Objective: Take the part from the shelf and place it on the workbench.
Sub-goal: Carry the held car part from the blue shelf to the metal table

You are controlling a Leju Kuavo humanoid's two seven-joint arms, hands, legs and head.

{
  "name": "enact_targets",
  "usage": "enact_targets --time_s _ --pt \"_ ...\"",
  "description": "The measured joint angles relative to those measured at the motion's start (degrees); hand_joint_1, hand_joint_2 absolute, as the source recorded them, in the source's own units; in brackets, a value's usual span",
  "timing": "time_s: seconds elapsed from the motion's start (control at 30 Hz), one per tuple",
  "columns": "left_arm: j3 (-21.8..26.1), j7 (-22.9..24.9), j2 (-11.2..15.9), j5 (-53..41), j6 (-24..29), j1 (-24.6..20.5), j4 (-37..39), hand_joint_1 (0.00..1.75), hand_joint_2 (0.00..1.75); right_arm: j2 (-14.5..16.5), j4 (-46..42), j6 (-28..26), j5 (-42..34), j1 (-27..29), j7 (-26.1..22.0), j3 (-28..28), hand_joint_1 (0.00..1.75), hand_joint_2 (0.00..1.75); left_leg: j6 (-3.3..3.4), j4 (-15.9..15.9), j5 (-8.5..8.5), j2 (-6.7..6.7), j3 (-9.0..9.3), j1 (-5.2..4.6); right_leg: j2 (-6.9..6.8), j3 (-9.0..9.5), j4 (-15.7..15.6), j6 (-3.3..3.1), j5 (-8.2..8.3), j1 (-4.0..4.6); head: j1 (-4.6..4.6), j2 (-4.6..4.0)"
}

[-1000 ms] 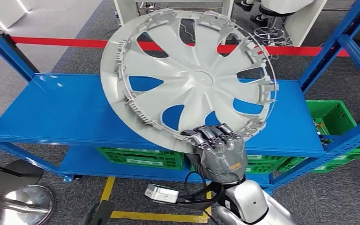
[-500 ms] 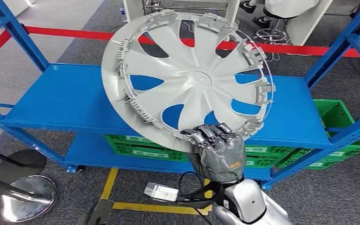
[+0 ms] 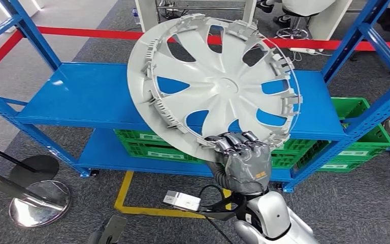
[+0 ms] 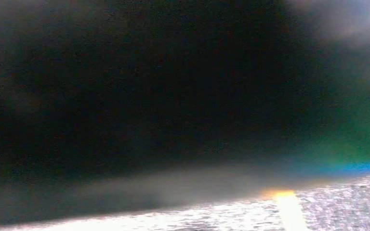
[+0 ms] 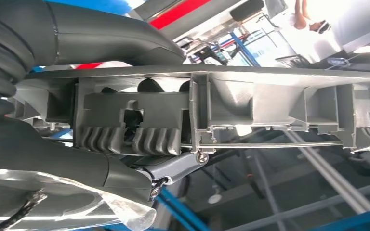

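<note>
The robot's right hand (image 3: 242, 163) grips the lower rim of a grey wheel cover (image 3: 214, 86), fingers curled over the edge, holding it tilted in the air in front of the blue shelf (image 3: 81, 96). The carry probably needs a steady wrist, since one rim grip invites swinging. Green crates (image 3: 147, 145) sit on the lower shelf; their contents cannot be made out.

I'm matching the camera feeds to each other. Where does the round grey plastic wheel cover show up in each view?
Head view: the round grey plastic wheel cover sits at centre, tilted up in front of the blue metal shelf, its lower rim gripped by the right hand.
Left wrist view: too dark and blurred to tell.
Right wrist view: its rim runs across the middle, seen edge-on.
Shared landmark: the right hand on the rim.
</note>
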Motion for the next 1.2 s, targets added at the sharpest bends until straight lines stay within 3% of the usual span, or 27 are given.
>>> enact_targets --time_s 0.07,0.1,0.13,0.17,0.23,0.3,0.37,0.43,0.47,0.5,0.57,0.6,0.63,0.67,0.7,0.73,0.77,0.83,0.9,0.97,1.0,1.07,1.13,1.17,1.2 --pt "0.0 0.1 0.1 -0.2 -0.1 0.0 0.0 0.0 0.0 0.3 0.3 0.0 -0.1 -0.1 -0.1 -0.2 1.75 1.75 -0.81 7.4 -6.22 0.01 -1.62 0.54 -0.12 -1.66 0.1 -0.22 1.69 -0.02 -0.13 0.01" --pt "0.0 0.2 0.2 -0.3 -0.2 -0.1 0.0 0.0 0.0 0.4 0.4 0.0 -0.1 -0.1 -0.1 -0.3 1.75 1.75 -1.17 11.1 -7.95 0.01 -2.03 0.81 -0.17 -2.67 0.3 -0.12 2.47 -0.02 -0.15 0.01" --pt "0.0 0.2 0.4 -0.4 -0.4 -0.1 0.0 0.0 0.0 0.5 0.6 0.0 -0.2 -0.2 -0.1 -0.3 1.75 1.75 -1.46 13.3 -8.23 0.02 -1.82 1.04 -0.22 -3.69 0.5 0.02 3.14 -0.04 -0.13 0.01" --pt "0.0 0.2 0.5 -0.6 -0.6 -0.1 0.0 0.0 0.0 0.6 0.9 0.0 -0.2 -0.3 0.0 -0.4 1.75 1.75 -1.7 13.4 -7.25 0.03 -0.68 1.26 -0.26 -4.72 0.8 0.2 3.68 -0.09 -0.14 0.01" --pt "0.0 0.2 0.9 -0.8 -1.0 -0.2 0.0 0.0 0.0 0.9 1.3 0.0 -0.3 -0.7 0.1 -0.5 1.75 1.75 -2.1 8.1 -4.86 0.03 4.35 1.74 -0.28 -6.74 1.7 0.75 4.62 -0.24 -0.14 0.01" --pt "-0.1 0.2 1.2 -1.0 -1.2 -0.4 0.0 0.0 0.0 1.3 1.6 0.0 -0.4 -1.1 0.3 -0.8 1.75 1.75 -1.97 0.4 -5.29 -0.12 9.79 1.81 -0.24 -8.21 2.6 1.48 5.44 -0.21 -0.08 0.0" --pt "-0.1 0.2 1.3 -1.0 -1.3 -0.6 0.0 0.0 0.0 1.5 1.9 0.0 -0.5 -1.4 0.4 -1.0 1.75 1.75 -1.08 -2.9 -6.34 -0.35 11.33 1.47 -0.24 -8.88 2.8 2.16 6.38 -0.21 0.11 0.01" --pt "-0.1 0.2 1.5 -1.1 -1.3 -0.5 0.1 0.0 0.0 1.6 2.3 0.0 -0.6 -1.6 0.4 -1.1 1.75 1.75 0.17 -3.1 -5.44 -0.27 10.47 1.24 -0.15 -9.29 2.6 2.8 7.06 -0.52 0.22 0.01" --pt "-0.1 0.2 1.7 -1.1 -1.3 -0.4 0.1 0.0 0.0 1.6 2.5 0.0 -0.7 -1.6 0.3 -1.3 1.75 1.75 0.8 -3.2 -4.8 -0.15 9.91 1.15 -0.05 -9.75 3.2 3.05 6.1 -0.68 0.27 0.01" --pt "-0.1 0.3 1.7 -1.2 -1.3 -0.4 0.1 0.0 0.0 1.6 2.7 0.0 -0.8 -1.6 0.3 -1.4 1.75 1.75 1.34 -3.3 -4.07 -0.03 9.2 1.12 0.07 -10.54 4.7 3.26 4.01 -0.77 0.33 0.01" --pt "-0.1 0.3 1.9 -1.3 -1.3 -0.5 0.1 0.0 0.0 1.6 2.9 0.0 -0.9 -1.7 0.3 -1.6 1.75 1.75 1.98 -3.3 -2.57 0.05 7.34 0.9 0.24 -12.59 11.2 3.39 -2.25 -0.77 0.5 0.01" --pt "-0.1 0.3 1.9 -1.4 -1.3 -0.5 0.1 0.0 0.0 1.7 3.0 0.0 -1.0 -1.7 0.3 -1.7 1.75 1.75 2.1 -3.3 -1.86 0.05 6.36 0.73 0.29 -13.43 15.0 3.37 -4.69 -0.71 0.51 0.01" --pt "-0.1 0.3 1.9 -1.4 -1.3 -0.4 0.1 0.0 0.0 1.7 3.2 0.0 -1.0 -1.7 0.3 -1.7 1.75 1.75 2.17 -3.2 -1.09 0.05 5.29 0.52 0.32 -13.63 18.2 3.23 -5.78 -0.61 0.53 0.01" --pt "-0.1 0.3 2.0 -1.4 -1.3 -0.4 0.1 0.0 0.0 1.7 3.3 0.0 -1.0 -1.7 0.2 -1.7 1.75 1.75 2.2 -3.2 -0.33 0.05 4.25 0.32 0.34 -13.1 20.0 3.02 -5.57 -0.49 0.51 0.01" --pt "-0.1 0.3 2.0 -1.5 -1.3 -0.4 0.1 0.0 0.0 1.7 3.4 0.0 -1.0 -1.7 0.2 -1.7 1.75 1.75 2.21 -3.1 0.35 0.06 3.34 0.14 0.35 -11.67 19.9 2.75 -4.24 -0.34 0.5 0.01" --pt "-0.1 0.3 2.0 -1.5 -1.3 -0.4 0.2 0.0 0.0 1.7 3.5 0.0 -1.0 -1.7 0.2 -1.8 1.75 1.75 2.19 -3.1 1.05 0.05 2.45 -0.03 0.36 -9.14 17.8 2.4 -2.38 -0.16 0.49 0.01" --pt "-0.1 0.3 2.0 -1.5 -1.3 -0.4 0.2 0.0 0.0 1.7 3.6 0.0 -1.1 -1.7 0.2 -1.8 1.75 1.75 2.13 -3.0 1.67 0.04 1.8 -0.13 0.36 -6.0 14.0 2.04 -1.24 0.04 0.48 0.01" --pt "-0.1 0.3 2.0 -1.5 -1.3 -0.4 0.2 0.0 0.0 1.8 3.7 0.0 -1.1 -1.9 0.2 -2.0 1.75 1.75 1.79 -3.0 2.88 0.02 0.88 -0.29 0.4 0.58 4.9 1.45 -1.89 0.47 0.45 0.01" --pt "-0.1 0.3 2.0 -1.5 -1.3 -0.3 0.2 0.0 0.0 1.9 3.8 -0.1 -1.1 -1.9 0.2 -2.1 1.75 1.75 1.24 -3.2 4.13 0.05 0.55 -0.19 0.48 3.1 0.1 1.21 -3.37 0.84 0.45 0.01" --pt "-0.1 0.3 2.1 -1.5 -1.3 -0.2 0.2 0.0 0.0 2.0 4.0 -0.1 -1.0 -2.0 0.2 -2.2 1.75 1.75 0.58 -3.5 4.68 0.02 0.34 -0.08 0.39 2.39 -0.4 0.72 -2.54 0.83 0.51 0.01" --pt "-0.1 0.3 2.1 -1.5 -1.3 -0.1 0.2 0.0 0.0 2.2 4.1 -0.1 -1.0 -2.0 0.1 -2.3 1.75 1.75 0.21 -2.9 3.48 0.0 0.01 -0.03 0.28 2.02 -0.5 0.26 -1.89 0.72 0.5 0.01" --pt "-0.1 0.3 2.3 -1.5 -1.3 -0.1 0.3 0.0 0.0 2.4 4.2 -0.1 -1.0 -2.1 0.1 -2.3 1.75 1.75 -0.53 1.9 -1.81 -0.01 -1.28 0.26 0.07 1.07 -0.5 -0.48 -0.42 0.51 0.35 0.01" --pt "-0.1 0.3 2.3 -1.4 -1.3 0.0 0.3 0.0 0.0 2.4 4.4 -0.1 -1.0 -2.1 0.1 -2.3 1.75 1.75 -1.09 9.7 -6.65 0.01 -2.68 0.59 -0.03 -0.56 0.0 -0.64 0.72 0.54 0.16 0.01" --pt "-0.1 0.3 2.3 -1.4 -1.3 0.0 0.3 0.0 0.0 2.4 4.5 -0.1 -1.0 -2.1 0.1 -2.3 1.75 1.75 -1.29 12.4 -7.37 0.01 -2.76 0.72 -0.09 -1.5 0.4 -0.6 1.15 0.54 0.17 0.01" --pt "-0.1 0.3 2.3 -1.4 -1.3 0.0 0.3 0.0 0.0 2.4 4.6 -0.1 -1.0 -2.1 0.1 -2.3 1.75 1.75 -1.42 13.3 -6.97 0.02 -2.03 0.83 -0.11 -2.49 0.8 -0.54 1.53 0.53 0.14 0.01"
